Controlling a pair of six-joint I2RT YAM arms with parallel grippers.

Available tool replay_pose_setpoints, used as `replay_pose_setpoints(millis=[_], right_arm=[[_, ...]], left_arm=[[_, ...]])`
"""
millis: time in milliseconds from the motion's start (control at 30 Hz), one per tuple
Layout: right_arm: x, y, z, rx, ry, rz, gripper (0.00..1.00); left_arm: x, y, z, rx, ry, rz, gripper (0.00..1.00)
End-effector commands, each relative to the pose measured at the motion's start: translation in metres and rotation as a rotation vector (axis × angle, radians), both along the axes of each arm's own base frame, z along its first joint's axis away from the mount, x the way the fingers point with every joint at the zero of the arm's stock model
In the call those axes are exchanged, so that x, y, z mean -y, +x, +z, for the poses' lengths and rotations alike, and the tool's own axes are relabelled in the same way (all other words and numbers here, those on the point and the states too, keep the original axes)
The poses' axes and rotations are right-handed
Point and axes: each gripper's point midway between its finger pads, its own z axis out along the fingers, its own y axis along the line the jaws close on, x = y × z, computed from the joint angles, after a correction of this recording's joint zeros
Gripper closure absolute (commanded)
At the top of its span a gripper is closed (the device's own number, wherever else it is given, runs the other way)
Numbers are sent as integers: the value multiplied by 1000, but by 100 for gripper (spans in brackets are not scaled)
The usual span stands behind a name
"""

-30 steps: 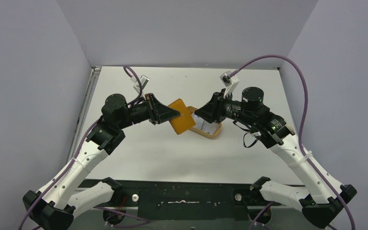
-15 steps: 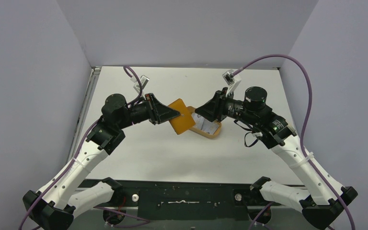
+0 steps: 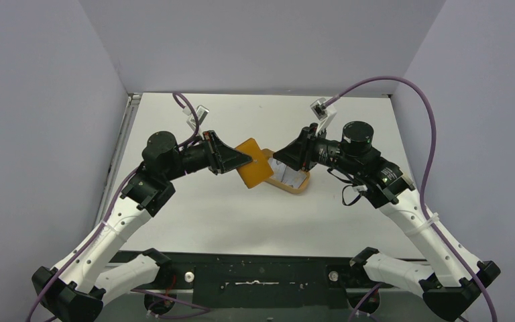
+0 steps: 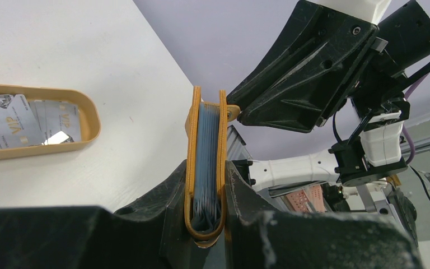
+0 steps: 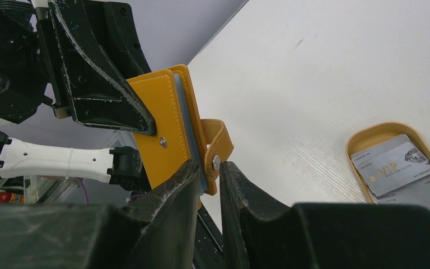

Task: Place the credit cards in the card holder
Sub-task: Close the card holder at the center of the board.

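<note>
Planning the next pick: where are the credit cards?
Top view, centre: credit cards lie in the oval tray, just right of the card holder.

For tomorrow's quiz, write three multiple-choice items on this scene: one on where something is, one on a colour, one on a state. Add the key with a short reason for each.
1. Where do the loose credit cards lie?
A. In the oval tray
B. On the bare table
C. In the right hand

2. What colour is the card holder?
A. Black
B. Orange-brown
C. Green

3. The left hand is:
A. open and empty
B. shut on the card holder
C. out of view

Key:
1 A, both wrist views show them inside the tan rim.
2 B, its covers are orange-brown in every view.
3 B, it clamps the folded holder in the air.
</note>
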Motion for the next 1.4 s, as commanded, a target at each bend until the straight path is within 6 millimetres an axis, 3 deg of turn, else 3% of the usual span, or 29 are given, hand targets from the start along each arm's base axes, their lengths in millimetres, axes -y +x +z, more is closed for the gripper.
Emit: replay_pose_setpoints(millis=[0, 433, 600, 833, 1133, 1367], right_arm=[[-4, 3, 10, 31, 35, 10, 76], [-4, 4, 8, 24, 30, 9, 72], [-4, 4, 8, 24, 30, 10, 78], [-5, 3, 10, 28, 36, 15, 100], [3, -7, 26, 85, -22, 75, 100], [3, -20, 20, 80, -113, 185, 100]], left_arm=[[-3, -9, 38, 110, -70, -15, 100], [-3, -9, 39, 110, -73, -17, 100], [-3, -9, 39, 111, -73, -17, 100], [-3, -9, 39, 111, -74, -17, 100], [-4, -8, 26, 90, -9, -20, 100], [-3, 1, 18, 66, 64, -7, 100]])
